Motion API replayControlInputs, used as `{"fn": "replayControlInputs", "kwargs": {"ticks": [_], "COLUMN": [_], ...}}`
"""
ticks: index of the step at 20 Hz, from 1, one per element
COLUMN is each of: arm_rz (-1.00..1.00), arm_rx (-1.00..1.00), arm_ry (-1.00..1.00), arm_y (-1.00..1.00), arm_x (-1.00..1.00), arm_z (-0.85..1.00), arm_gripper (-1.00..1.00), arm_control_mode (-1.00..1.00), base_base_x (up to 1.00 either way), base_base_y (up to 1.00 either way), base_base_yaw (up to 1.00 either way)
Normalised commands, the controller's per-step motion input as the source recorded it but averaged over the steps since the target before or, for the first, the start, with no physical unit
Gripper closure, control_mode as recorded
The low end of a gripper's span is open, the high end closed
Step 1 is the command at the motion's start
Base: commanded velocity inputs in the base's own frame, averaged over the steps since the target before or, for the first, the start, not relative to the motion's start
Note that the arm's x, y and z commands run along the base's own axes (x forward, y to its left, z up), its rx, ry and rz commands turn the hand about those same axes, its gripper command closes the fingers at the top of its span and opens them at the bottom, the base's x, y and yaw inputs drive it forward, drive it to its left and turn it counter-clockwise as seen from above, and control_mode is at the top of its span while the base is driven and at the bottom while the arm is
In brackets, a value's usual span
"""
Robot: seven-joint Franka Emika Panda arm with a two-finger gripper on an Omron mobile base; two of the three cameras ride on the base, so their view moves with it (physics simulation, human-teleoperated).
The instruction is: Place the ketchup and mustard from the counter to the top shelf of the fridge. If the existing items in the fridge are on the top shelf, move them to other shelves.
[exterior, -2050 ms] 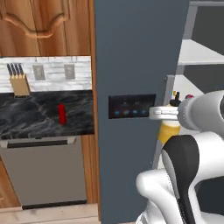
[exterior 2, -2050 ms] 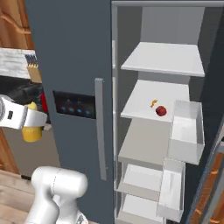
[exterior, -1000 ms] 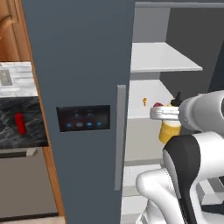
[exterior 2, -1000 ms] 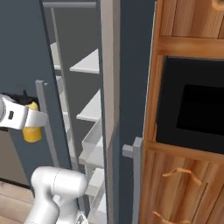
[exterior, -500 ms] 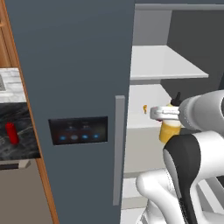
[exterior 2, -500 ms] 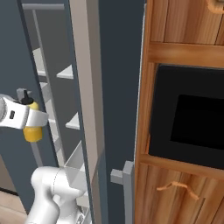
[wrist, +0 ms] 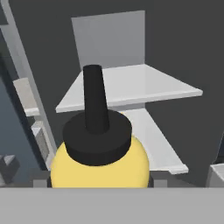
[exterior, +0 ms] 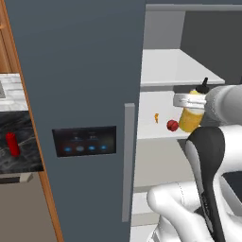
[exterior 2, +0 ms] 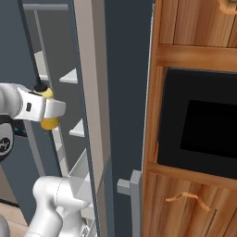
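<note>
The fridge point(exterior: 80, 71) stands open ahead of the gripper point(exterior: 189, 101), its pale inside beyond and its dark door off to the gripper's left. The top shelf point(exterior: 175, 71) lies just above and past the gripper. The gripper pinches the mustard point(exterior: 193, 116) upright — dark tip up. The red ball point(exterior: 172, 125) sits just below-left of the gripper on a lower shelf, the orange piece point(exterior: 156, 117) beside it. The ketchup point(exterior: 12, 143) stands far left on the counter point(exterior: 23, 151).
</note>
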Motion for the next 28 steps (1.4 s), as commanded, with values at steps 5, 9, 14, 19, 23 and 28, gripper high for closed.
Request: {"fn": "replayControlInputs", "kwargs": {"ticks": [5,9,14,19,23,28], "arm_rz": [0.0,-0.01,-0.07,-0.11,-0.06,0.0], "arm_rx": [0.07,0.06,0.01,-0.15,-0.09,-0.03], "arm_ry": [-0.14,-0.02,0.01,0.01,0.0,0.03], "arm_y": [-0.67,-0.63,-0.5,-0.04,-0.13,-0.24], "arm_x": [0.78,0.94,0.97,0.98,0.67,0.62], "arm_z": [0.57,0.33,0.09,-0.06,0.0,0.0], "arm_gripper": [1.0,1.0,1.0,1.0,1.0,1.0], "arm_control_mode": [-1.0,-1.0,-1.0,-1.0,-1.0,-1.0], "base_base_x": [0.0,0.0,0.0,0.0,0.0,0.0], "base_base_y": [0.0,0.0,0.0,0.0,0.0,0.0], "base_base_yaw": [0.0,0.0,0.0,0.0,0.0,0.0]}}
